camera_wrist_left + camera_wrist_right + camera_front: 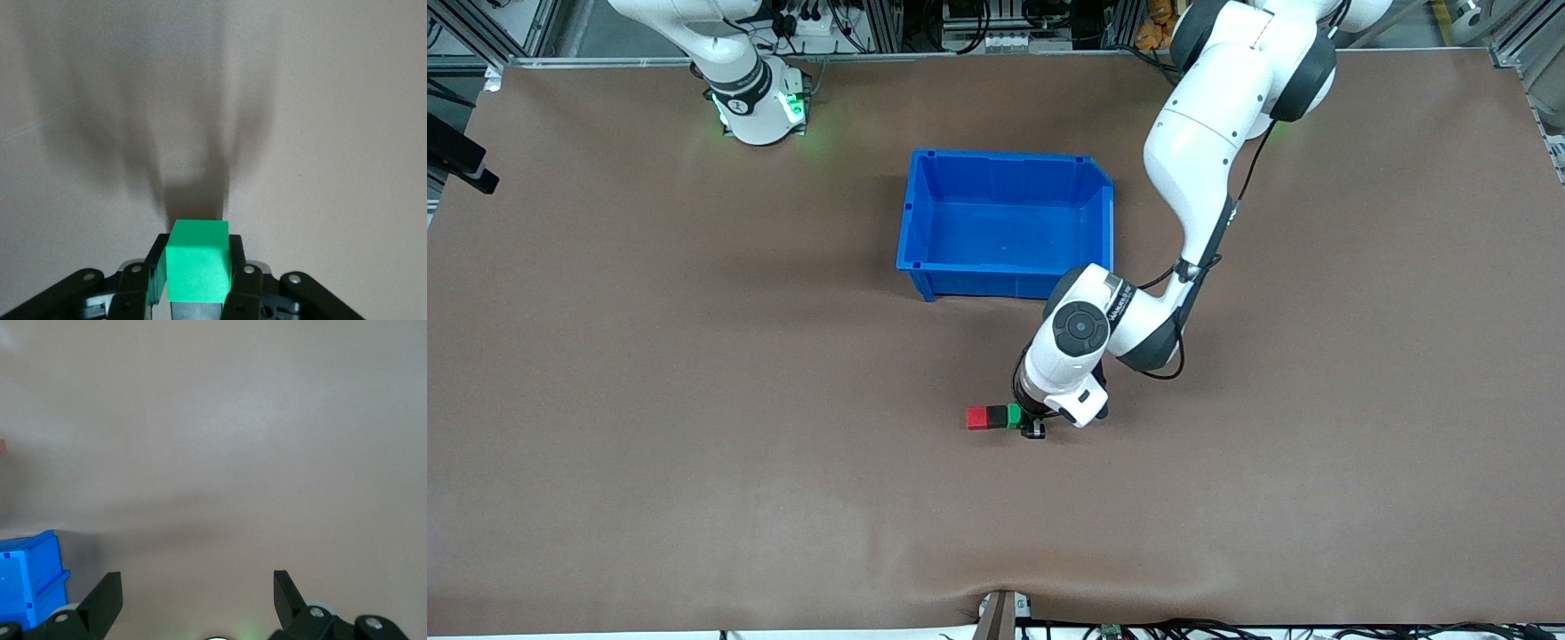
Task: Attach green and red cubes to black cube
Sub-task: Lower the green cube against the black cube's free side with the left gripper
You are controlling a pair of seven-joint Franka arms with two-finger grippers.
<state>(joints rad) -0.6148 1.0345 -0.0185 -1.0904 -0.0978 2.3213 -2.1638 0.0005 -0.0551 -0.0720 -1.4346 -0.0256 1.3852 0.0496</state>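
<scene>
The left gripper [1033, 425] is down at the table [649, 400] in its middle stretch, nearer the front edge than the blue bin [1005, 222]. In the front view most of it is hidden under the arm's own white wrist; only a dark fingertip shows just past the cubes. The left wrist view settles the grip: the fingers [157, 270] are pressed against two opposite sides of the green cube [197, 270], holding it.

The cubes lie in a short row on the table. The red cube [977, 418] sits at the end toward the right arm's end of the table, the black cube [997, 416] is in the middle, and the green cube [1014, 414] is at the end by the gripper. They look pressed together face to face, though the joints are too small to make out, and the green one is partly covered by the wrist. In the left wrist view the black cube shows just below the green one; only a dark shadow shows above it.

The blue bin stands open toward the back edge, its near corner cut off by the left arm's wrist.

The right arm waits near its base at the back edge. Its gripper [198, 593] hangs over bare table with fingers spread wide, holding nothing; a corner of the bin [30, 577] shows at the frame's edge. The gripper itself shows partly at the front view's left edge.
</scene>
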